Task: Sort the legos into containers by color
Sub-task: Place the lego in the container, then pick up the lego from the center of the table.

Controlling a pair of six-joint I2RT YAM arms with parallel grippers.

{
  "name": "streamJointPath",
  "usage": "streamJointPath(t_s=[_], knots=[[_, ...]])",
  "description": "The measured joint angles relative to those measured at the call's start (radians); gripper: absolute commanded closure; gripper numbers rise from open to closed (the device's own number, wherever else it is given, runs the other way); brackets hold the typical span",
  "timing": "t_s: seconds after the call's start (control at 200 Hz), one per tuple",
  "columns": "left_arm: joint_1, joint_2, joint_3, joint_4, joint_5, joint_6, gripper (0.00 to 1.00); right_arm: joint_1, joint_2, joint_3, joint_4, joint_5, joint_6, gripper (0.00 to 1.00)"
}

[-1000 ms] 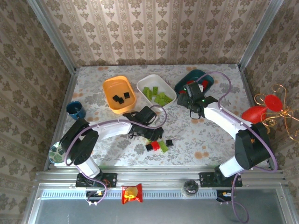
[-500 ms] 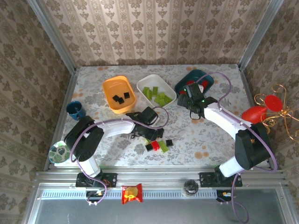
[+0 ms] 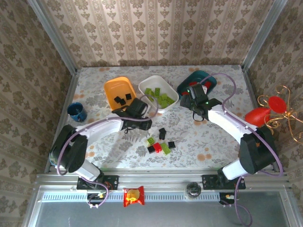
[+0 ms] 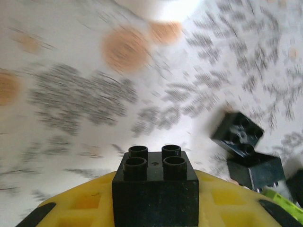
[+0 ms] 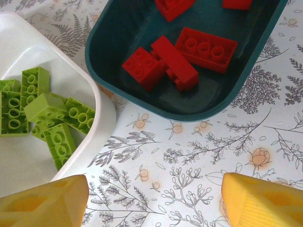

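Clamping a black four-stud brick (image 4: 155,189) between its fingers, the left hand (image 3: 137,116) is held just beside the near right corner of the orange tub (image 3: 111,87), in which black bricks (image 3: 122,99) are already gathered. The right hand (image 5: 154,201) is held over the counter (image 3: 213,137), fingers apart and empty, near the white tub (image 5: 102,118) of lime green bricks (image 5: 45,111) and the teal tub (image 5: 128,23) of red bricks (image 5: 180,54). Loose mixed bricks (image 3: 160,145) are scattered at mid-counter, with two black bricks (image 3: 162,133) just behind them.
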Motion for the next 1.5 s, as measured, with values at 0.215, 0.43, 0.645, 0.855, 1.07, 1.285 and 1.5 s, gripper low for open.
streamJointPath(t_s=[0.215,0.43,0.645,0.855,1.07,1.285,1.5], knots=[[0.162,-0.035,0.110,-0.008,-0.132,-0.021,0.68,0.000,-0.011,-0.014,0.006,-0.001,0.012,0.24],[0.288,0.106,0.274,0.020,-0.242,-0.021,0.68,0.000,-0.031,-0.053,0.005,-0.002,0.023,0.24],[0.374,0.293,0.370,0.019,-0.264,-0.018,0.68,0.008,-0.098,-0.084,0.001,-0.009,0.027,0.25],[0.412,0.378,0.399,0.001,-0.248,-0.014,0.45,0.038,-0.175,-0.106,-0.002,-0.055,0.034,0.23],[0.432,0.378,0.418,0.003,-0.211,-0.031,0.26,0.085,-0.196,-0.133,-0.014,-0.120,0.032,0.21],[0.427,0.248,0.392,0.013,-0.124,-0.069,0.19,0.133,-0.229,-0.168,-0.036,-0.174,0.021,0.20],[0.324,-0.055,0.283,0.076,-0.079,-0.090,0.13,0.190,-0.209,-0.222,-0.039,-0.220,0.018,0.20]])
